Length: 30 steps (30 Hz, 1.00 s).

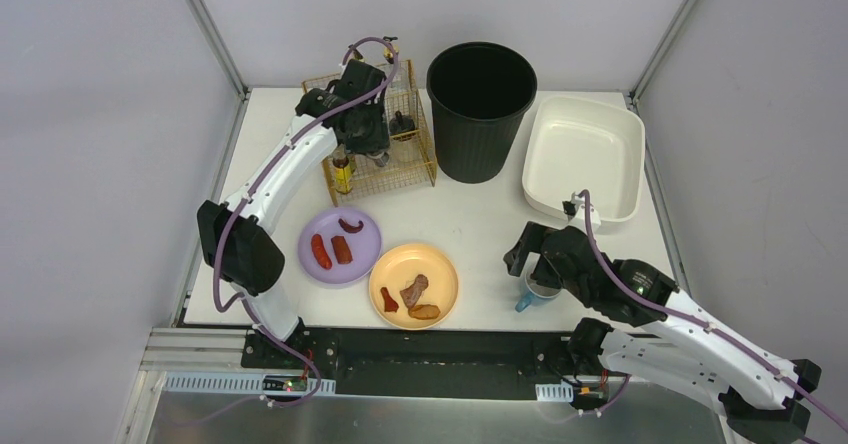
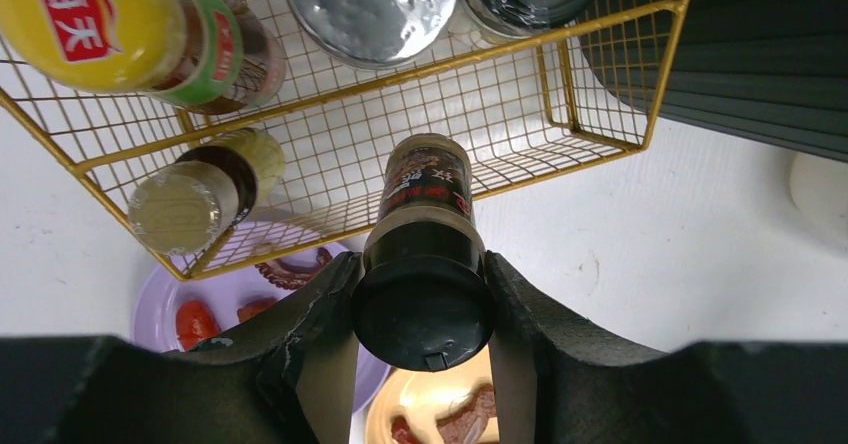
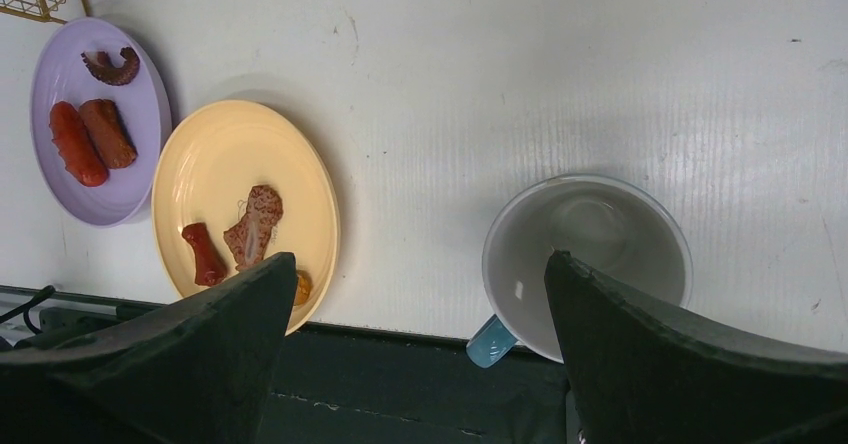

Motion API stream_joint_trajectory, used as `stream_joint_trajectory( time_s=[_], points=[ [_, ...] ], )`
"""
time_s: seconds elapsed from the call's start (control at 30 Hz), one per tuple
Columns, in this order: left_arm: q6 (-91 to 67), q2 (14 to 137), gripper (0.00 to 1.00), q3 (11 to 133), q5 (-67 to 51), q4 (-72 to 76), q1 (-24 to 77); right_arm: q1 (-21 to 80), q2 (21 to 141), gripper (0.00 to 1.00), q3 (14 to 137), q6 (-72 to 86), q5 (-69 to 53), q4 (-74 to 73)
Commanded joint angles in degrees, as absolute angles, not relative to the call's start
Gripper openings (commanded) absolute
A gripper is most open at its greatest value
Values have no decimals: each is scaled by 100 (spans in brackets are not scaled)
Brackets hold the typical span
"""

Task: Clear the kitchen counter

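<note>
At 11 o'clock on the white worktop (image 1: pixel 470 214), over the gold wire basket (image 1: pixel 410 169), the left jaws clamp a black-capped sauce bottle (image 2: pixel 423 254); it should go down upright onto bare mesh before release. The right jaws gape wide over the blue-handled mug (image 3: pixel 585 254) at 5 o'clock

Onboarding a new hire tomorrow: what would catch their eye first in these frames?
The left hand clamped on a black-capped bottle at the gold wire basket, back left. Next, the tall black bin at the back, and the right hand open above a blue-handled mug near the front edge.
</note>
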State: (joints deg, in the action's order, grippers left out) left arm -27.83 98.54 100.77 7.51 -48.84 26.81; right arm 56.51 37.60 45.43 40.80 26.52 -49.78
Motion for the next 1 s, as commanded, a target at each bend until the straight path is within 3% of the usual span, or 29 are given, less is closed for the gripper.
stream_joint_trajectory(
  time_s=[0.0, 0.7, 0.97],
  points=[
    [-2697, 9788, 0, 10186, 955, -4958, 2595, 5677, 3776, 99, 4701, 3991, 2630, -4773],
    [-2708, 10343, 0, 9842, 1102, -4964, 2355, 5676, 3640, 99, 4417, 4069, 2566, -4616],
    [-2758, 10569, 6, 9788, 1105, -4960, 2355, 5675, 3577, 99, 4351, 4079, 2589, -4606]
  ],
)
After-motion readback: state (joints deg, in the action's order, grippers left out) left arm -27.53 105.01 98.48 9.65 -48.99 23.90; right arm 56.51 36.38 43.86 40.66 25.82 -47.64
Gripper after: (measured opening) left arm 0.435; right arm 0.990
